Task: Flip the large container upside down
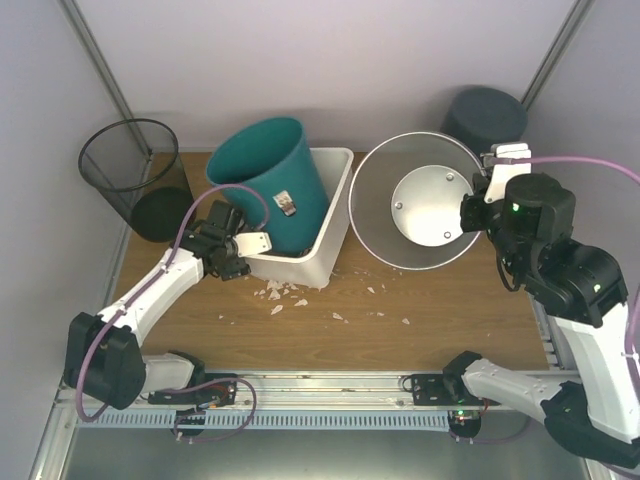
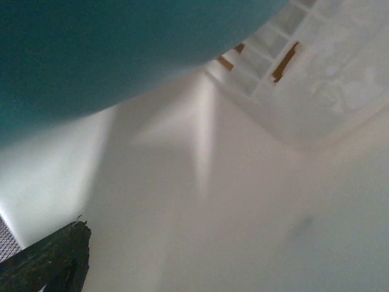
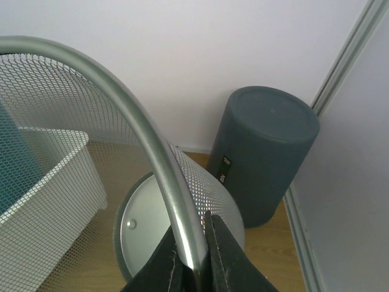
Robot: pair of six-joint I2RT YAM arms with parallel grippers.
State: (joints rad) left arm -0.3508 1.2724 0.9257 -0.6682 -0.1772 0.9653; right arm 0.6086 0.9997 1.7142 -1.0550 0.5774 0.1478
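Note:
A large silver mesh bin [image 1: 420,200] is tipped with its open mouth facing up toward the camera, its round metal base showing inside. My right gripper [image 1: 478,205] is shut on its right rim. In the right wrist view the black fingers [image 3: 197,261] pinch the rim [image 3: 152,152]. A teal plastic bin [image 1: 270,180] leans inside a white tub [image 1: 330,230]. My left gripper [image 1: 248,248] is pressed against the tub's near left corner. The left wrist view shows the blurred white tub [image 2: 243,201] and the teal bin [image 2: 91,48]; a dark finger tip is at the bottom left.
A black mesh bin [image 1: 125,155] with a dark round base sits at the back left. A dark grey cylinder bin [image 1: 483,118] stands at the back right, close behind the silver bin [image 3: 267,152]. White scraps [image 1: 290,295] lie on the wooden table.

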